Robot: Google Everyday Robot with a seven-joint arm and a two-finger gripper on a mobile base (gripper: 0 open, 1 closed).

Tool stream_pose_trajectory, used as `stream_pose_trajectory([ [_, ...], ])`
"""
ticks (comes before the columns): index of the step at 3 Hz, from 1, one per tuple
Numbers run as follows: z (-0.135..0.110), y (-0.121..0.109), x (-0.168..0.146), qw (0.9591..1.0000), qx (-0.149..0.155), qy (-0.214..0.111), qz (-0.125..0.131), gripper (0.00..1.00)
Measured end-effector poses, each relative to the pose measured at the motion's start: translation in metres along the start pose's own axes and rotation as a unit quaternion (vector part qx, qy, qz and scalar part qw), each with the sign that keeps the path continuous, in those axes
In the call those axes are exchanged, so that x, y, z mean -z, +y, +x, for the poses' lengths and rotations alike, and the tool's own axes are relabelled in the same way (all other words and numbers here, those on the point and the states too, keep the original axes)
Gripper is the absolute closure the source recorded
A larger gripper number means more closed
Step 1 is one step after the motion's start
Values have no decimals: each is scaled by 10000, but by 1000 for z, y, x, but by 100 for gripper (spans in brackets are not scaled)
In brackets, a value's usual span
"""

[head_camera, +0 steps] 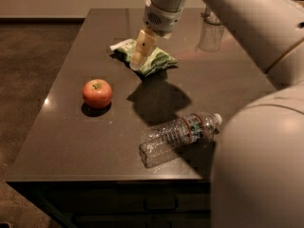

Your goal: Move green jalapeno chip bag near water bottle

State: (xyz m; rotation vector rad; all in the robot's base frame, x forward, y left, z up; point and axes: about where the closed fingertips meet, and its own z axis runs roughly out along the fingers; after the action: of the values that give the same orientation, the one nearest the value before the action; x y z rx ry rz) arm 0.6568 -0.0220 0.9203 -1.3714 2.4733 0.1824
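Note:
The green jalapeno chip bag (159, 61) lies flat at the back middle of the dark table (71, 141), its white end strip pointing left. My gripper (137, 61) hangs down from the arm directly over the bag's left half, some way above its surface. The water bottle (178, 133) lies on its side near the table's front edge, with its white cap pointing right. It is well apart from the bag, towards the front and a little to the right.
A red apple (97, 93) sits on the left of the table, between bag and front edge. A clear cup (211, 32) stands at the back right. My arm's large shell (259, 156) fills the right side of the view.

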Motion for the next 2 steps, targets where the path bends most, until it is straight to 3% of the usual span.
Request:
stream_pose_trajectory([
  [2, -6, -40, -55, 9948, -936, 395, -62, 2],
])
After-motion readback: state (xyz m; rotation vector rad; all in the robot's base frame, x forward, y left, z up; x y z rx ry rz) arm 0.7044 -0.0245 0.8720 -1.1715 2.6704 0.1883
